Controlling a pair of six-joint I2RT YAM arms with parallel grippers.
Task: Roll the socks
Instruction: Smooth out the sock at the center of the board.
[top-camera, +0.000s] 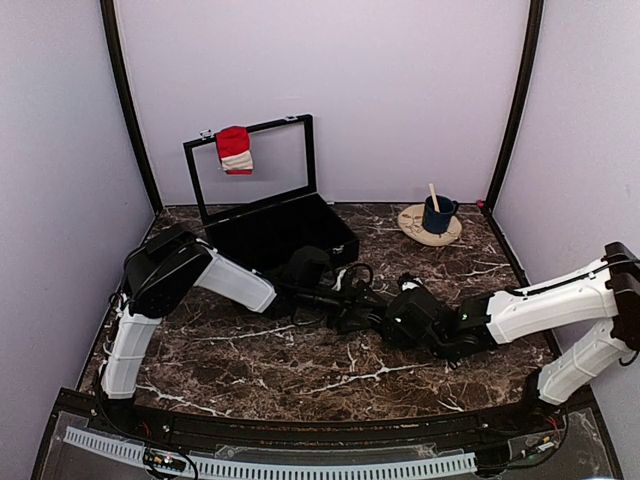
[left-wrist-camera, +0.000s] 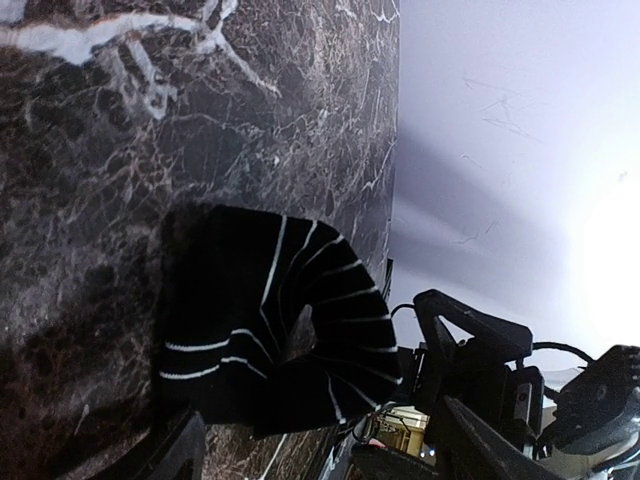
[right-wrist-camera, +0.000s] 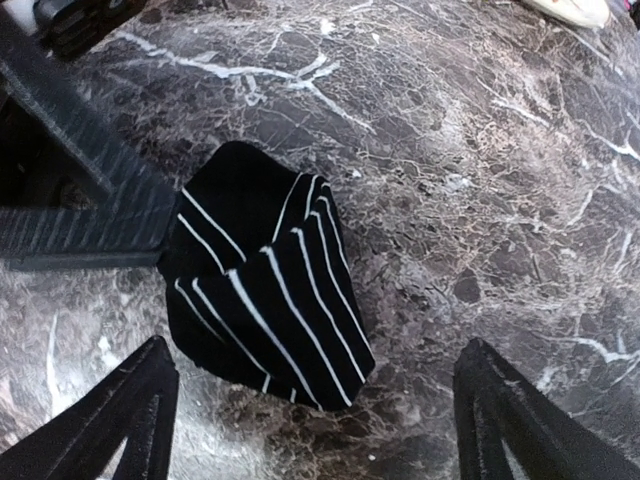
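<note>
1. An open black rectangular case (top-camera: 285, 238) stands at the far side of the dark brown marble table (top-camera: 300, 370), and its lid with a window (top-camera: 305, 150) stands upright.
2. One small red fabric sock with a white band (top-camera: 235, 149) hangs over the top edge of this lid, near the left corner of the lid.
3. A second sock, black with thin white stripes (right-wrist-camera: 265, 300), lies bunched and partly folded on the table just in front of the case, near its front right corner.
4. The left gripper (left-wrist-camera: 320, 440) reaches to the striped sock from the left part of the case front. Its jaws are wide. One finger (right-wrist-camera: 80, 190) lies just beside the left edge of the sock, but I cannot tell if it touches.
5. The right gripper (right-wrist-camera: 318, 350) comes from the right of the case and points to the same sock. Its jaws are also wide, with one finger on each side, and they hold nothing; the sock lies just beyond the fingertips.
6. To the right of the case, well apart from it, a dark blue mug with a wooden stick inside (top-camera: 438, 214) stands on a round beige plate (top-camera: 412, 226).
</note>
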